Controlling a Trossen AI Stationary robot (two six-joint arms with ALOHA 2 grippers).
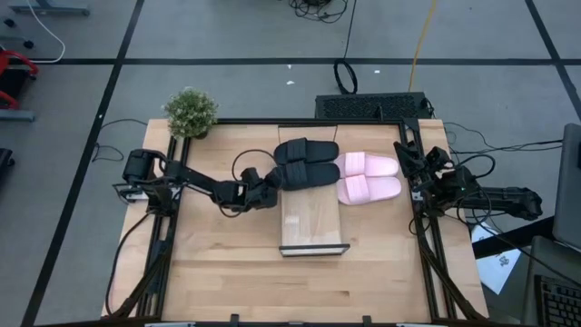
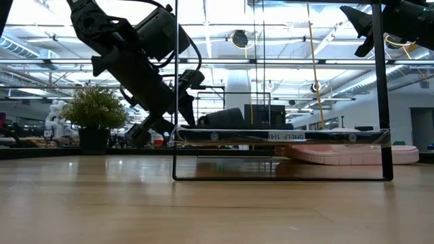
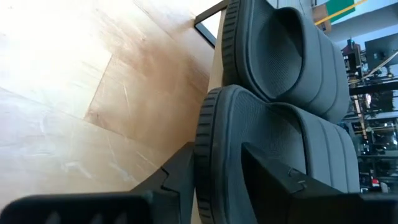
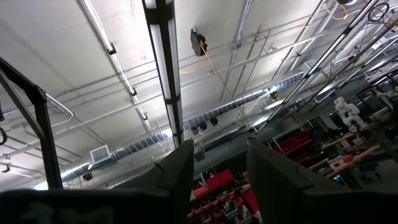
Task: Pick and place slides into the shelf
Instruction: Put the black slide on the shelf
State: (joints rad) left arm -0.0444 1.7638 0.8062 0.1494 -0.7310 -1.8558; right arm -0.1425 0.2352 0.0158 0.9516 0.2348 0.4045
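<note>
Left pincer (image 1: 270,178), arm stretched low, fingers apart astride black slide (image 1: 307,173) on shelf (image 1: 313,227).

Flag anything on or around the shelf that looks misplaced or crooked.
The two pink slides lie on the table beside the shelf, not on it. The two black slides sit across its far end, overhanging its left edge, where the left tool is. Nothing looks spilled or damaged.

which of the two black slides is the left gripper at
The nearer black slide, the one closer to the table's front edge, lying beside the pink pair. The left gripper straddles its end; the other black slide lies behind it, untouched.
</note>
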